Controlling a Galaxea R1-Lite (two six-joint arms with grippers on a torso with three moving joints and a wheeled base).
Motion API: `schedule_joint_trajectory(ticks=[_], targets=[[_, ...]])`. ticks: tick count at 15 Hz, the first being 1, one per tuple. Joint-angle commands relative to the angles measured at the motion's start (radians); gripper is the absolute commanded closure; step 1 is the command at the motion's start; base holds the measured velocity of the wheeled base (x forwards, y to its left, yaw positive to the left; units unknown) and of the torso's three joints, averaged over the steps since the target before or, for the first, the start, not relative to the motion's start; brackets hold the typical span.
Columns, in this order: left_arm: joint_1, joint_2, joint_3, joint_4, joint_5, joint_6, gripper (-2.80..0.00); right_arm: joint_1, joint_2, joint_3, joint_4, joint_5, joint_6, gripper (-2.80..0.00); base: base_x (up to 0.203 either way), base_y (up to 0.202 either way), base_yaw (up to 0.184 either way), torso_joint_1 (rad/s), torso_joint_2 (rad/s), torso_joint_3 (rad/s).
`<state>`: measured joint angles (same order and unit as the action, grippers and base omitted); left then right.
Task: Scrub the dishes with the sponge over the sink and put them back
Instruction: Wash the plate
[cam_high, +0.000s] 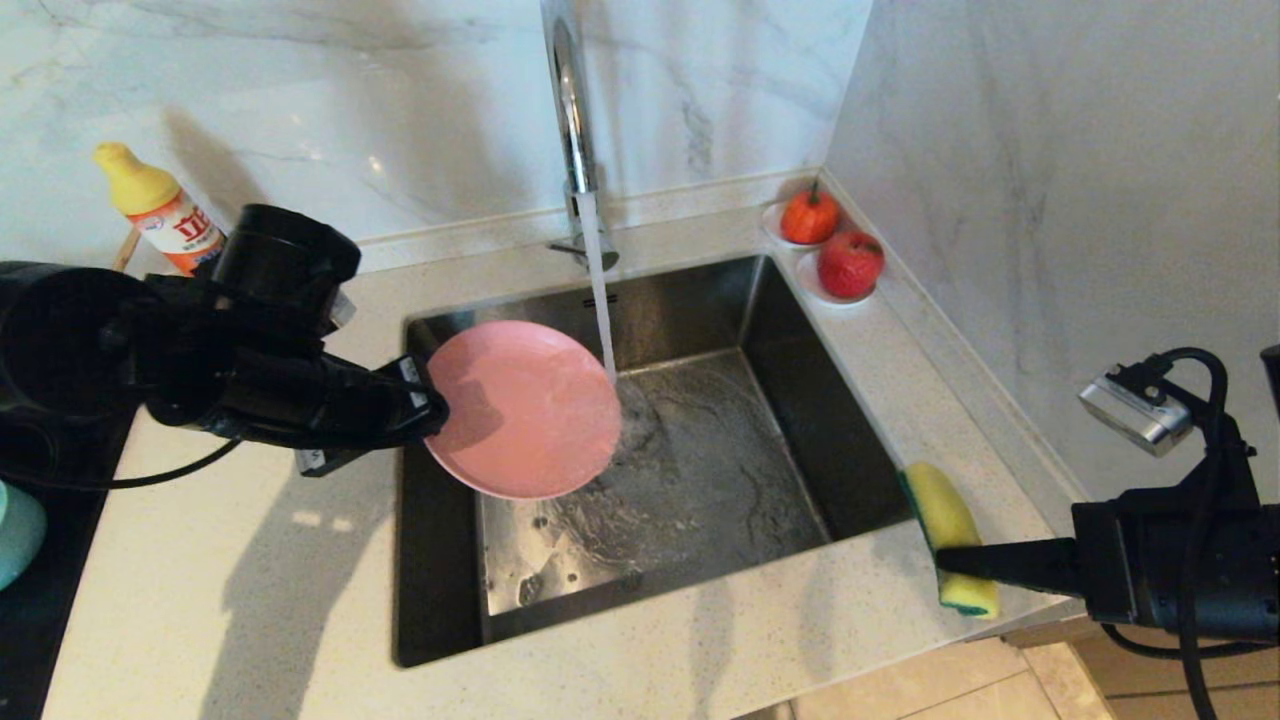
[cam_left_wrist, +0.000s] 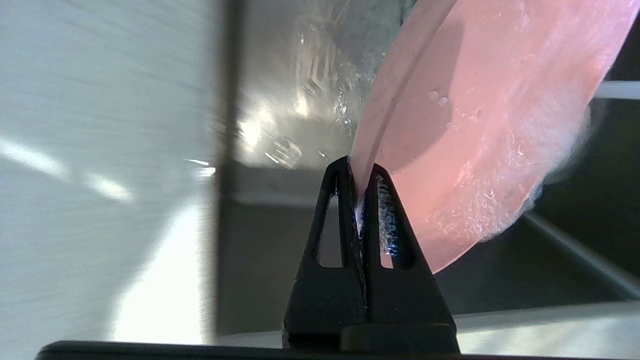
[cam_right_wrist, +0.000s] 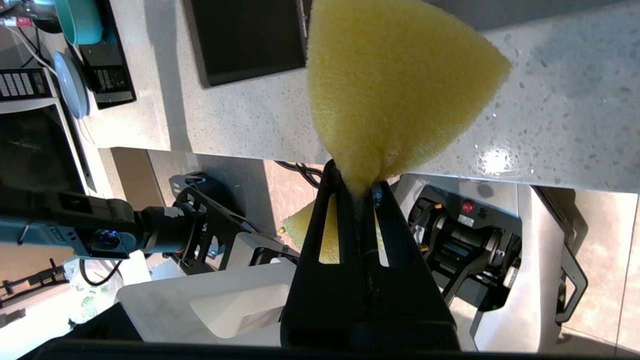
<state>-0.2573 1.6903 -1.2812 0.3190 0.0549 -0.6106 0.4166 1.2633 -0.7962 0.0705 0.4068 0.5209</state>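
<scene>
In the head view the sink (cam_high: 800, 440) fills the middle of the counter (cam_high: 250, 600), with its tap (cam_high: 572, 110) rising at twelve o'clock and pouring a steady stream down into the wet basin. The left gripper (cam_high: 435, 405) reaches in from nine o'clock and has its jaws pinched tight on the rim of the pink plate (cam_high: 525, 410), which it holds tilted over the left half of the basin, the falling water striking the plate at its right edge and running over its face. The left wrist view confirms the grip: the two black fingers (cam_left_wrist: 345, 225) meet on the thin rim of the plate (cam_left_wrist: 490, 125), whose face is wet and speckled with droplets. At four o'clock the right gripper (cam_high: 945, 562) sits over the counter's front right corner, jaws squeezed shut on the sponge (cam_high: 950, 520), yellow foam with a green face, well apart from the plate. In the right wrist view the sponge (cam_right_wrist: 395, 85) bulges out from between the closed fingertips. A teal bowl (cam_high: 18, 530) peeks in at the far left edge, at eight o'clock. A yellow-capped bottle (cam_high: 160, 205) stands at ten o'clock, and two red fruits (cam_high: 830, 245) rest on small dishes at one o'clock, beside the sink's back corner.
</scene>
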Motion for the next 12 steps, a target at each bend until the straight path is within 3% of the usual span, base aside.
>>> schedule_joint_trajectory(ticks=[1, 4, 7, 12], targets=[[0.010, -0.152, 0.056, -0.005, 0.056, 0.066, 0.00, 0.001, -0.002, 0.005, 0.003, 0.003, 0.005, 0.00, 0.000, 0.000, 0.000, 0.000, 0.00, 0.000], [0.013, -0.240, 0.187, -0.174, 0.130, 0.189, 0.00, 0.001, 0.004, 0.017, 0.003, -0.001, 0.006, 0.00, 0.000, 0.000, 0.000, 0.000, 0.00, 0.000], [0.012, -0.236, 0.326, -0.444, 0.221, 0.298, 0.00, 0.001, 0.005, 0.039, -0.003, -0.002, 0.007, 0.00, 0.000, 0.000, 0.000, 0.000, 0.00, 0.000], [0.013, -0.219, 0.462, -0.805, 0.231, 0.392, 0.00, 0.001, 0.008, 0.060, -0.005, 0.001, 0.002, 0.00, 0.000, 0.000, 0.000, 0.000, 0.00, 0.000]])
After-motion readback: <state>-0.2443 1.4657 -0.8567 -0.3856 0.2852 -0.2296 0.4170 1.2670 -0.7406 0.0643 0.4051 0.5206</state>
